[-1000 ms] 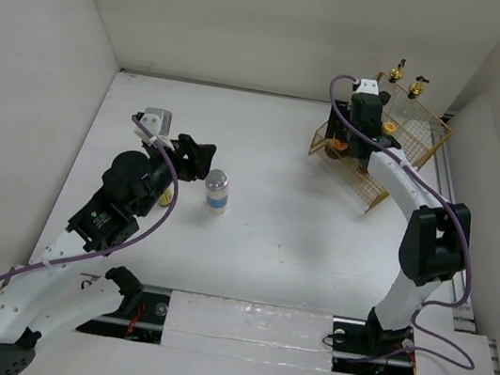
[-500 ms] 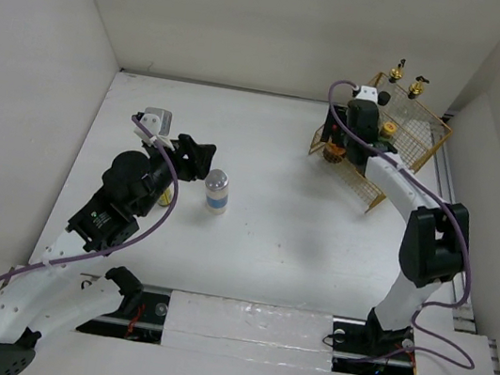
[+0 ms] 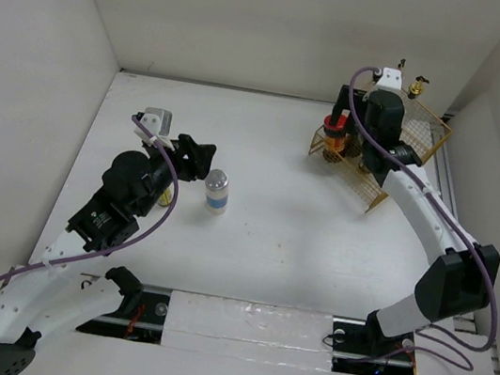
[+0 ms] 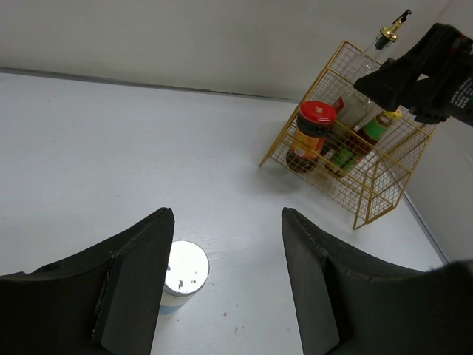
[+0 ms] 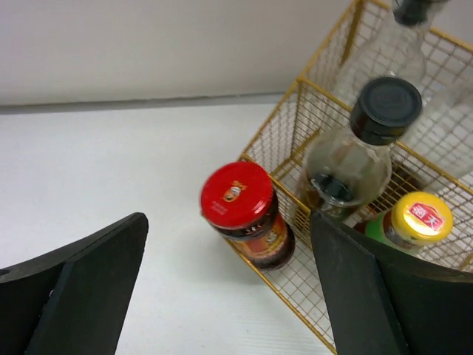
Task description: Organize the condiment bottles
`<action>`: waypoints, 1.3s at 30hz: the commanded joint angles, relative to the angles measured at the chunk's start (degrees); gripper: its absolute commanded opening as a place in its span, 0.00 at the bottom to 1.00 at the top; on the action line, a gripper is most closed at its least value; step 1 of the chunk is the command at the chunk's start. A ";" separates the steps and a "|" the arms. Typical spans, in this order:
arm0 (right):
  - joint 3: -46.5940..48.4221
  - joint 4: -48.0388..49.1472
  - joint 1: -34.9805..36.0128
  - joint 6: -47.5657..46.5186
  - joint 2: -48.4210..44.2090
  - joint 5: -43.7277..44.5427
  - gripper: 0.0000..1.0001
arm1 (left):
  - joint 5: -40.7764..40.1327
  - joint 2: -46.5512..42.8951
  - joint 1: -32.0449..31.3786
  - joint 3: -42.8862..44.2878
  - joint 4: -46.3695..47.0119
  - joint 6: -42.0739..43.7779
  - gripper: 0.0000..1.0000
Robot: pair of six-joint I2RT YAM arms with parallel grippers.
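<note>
Right gripper [image 5: 226, 222] hovers over the red-lid jar [image 5: 242, 211], fingers spread wide, nothing pinched. The jar is squat dark glass, standing at the left corner of the gold wire basket [image 5: 295, 126], mesh across its lower body. Just behind it is a rounded black-cap bottle [image 5: 369, 140], beside that a green yellow-cap bottle [image 5: 417, 218]. Two tall clear gold-cap bottles [image 3: 400, 67] stand at the basket's back, near the wall [image 3: 286, 22]. Left gripper [image 4: 225, 288] is well apart, fingers spread and empty, above the blue-label jar [image 3: 217, 192]. That jar has a shiny silver lid and stands on the matte white table [image 3: 272, 229], a small yellow container close to its left.
</note>
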 commanded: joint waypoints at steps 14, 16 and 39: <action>-9.08 2.17 24.14 -6.64 -1.73 -23.77 0.90 | -4.62 -2.45 0.31 1.00 1.70 -0.33 0.56; -8.20 2.17 28.34 -7.88 0.04 -24.29 0.96 | -7.43 -3.16 0.31 1.00 1.69 -0.95 0.56; 5.25 7.51 34.96 -8.24 20.78 -12.43 0.99 | -6.91 -5.53 0.31 1.00 1.60 -1.56 0.57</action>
